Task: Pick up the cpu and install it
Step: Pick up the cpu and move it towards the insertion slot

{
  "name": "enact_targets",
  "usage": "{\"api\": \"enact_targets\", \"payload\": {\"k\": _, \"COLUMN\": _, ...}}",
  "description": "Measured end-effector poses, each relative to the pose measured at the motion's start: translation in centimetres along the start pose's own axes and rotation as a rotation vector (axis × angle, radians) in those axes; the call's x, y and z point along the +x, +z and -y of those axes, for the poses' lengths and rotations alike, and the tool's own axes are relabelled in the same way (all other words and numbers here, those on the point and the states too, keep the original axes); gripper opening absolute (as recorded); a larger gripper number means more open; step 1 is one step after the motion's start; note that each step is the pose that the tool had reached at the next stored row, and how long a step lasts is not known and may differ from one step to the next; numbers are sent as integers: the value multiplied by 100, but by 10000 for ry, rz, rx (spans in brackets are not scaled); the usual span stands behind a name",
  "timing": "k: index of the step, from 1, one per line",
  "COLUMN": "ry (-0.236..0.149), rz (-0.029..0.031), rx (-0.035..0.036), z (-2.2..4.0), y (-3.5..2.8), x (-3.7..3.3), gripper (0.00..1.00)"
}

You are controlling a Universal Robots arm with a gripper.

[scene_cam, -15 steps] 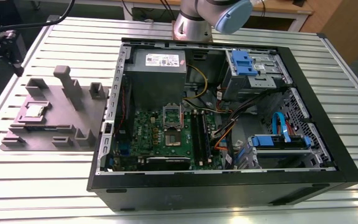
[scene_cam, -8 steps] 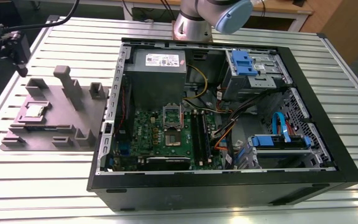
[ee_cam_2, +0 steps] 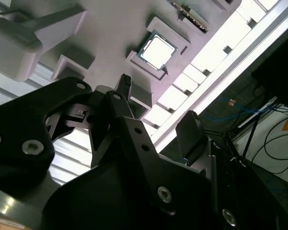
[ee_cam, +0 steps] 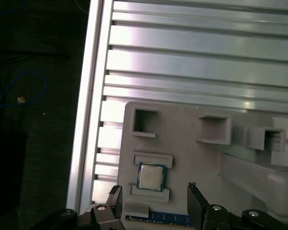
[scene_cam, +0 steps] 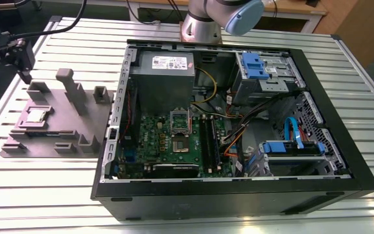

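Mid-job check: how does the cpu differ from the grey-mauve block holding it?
The small flat square cpu with a silvery metal top is far smaller than the big grey-mauve plastic block. The cpu lies flat in a recess; the block carries upright posts. The cpu is shiny, the block matt. Both sit outside the black computer case.

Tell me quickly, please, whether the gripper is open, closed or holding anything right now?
Gripper: open, holding nothing; the cpu sits in its recess on the grey plastic block, not gripped.
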State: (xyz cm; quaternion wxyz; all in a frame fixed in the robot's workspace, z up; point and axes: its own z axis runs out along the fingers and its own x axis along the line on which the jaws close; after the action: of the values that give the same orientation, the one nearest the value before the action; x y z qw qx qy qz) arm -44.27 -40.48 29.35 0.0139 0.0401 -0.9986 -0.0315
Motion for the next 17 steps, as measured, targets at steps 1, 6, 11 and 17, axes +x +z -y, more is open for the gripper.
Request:
{"api": "enact_targets", "payload": {"k": 1, "ry": 34, "rz": 1, "rx": 0, "z": 0, "y": 4, "x": 0, "gripper": 65}}
{"api": "enact_targets", "payload": {"k": 6, "ry": 126, "rz": 7, "rx": -3, "z": 0, "y": 8, "x": 0, "gripper": 65}}
{"api": "enact_targets", "payload": {"k": 11, "ry": 149, "rz": 9, "rx": 3, "z": 1, "y": 14, "x": 0, "gripper": 65}}
{"api": "enact_targets", "payload": {"k": 17, "ry": 126, "rz": 7, "rx": 5, "z": 4, "y": 65, "x": -2, "gripper": 65}}
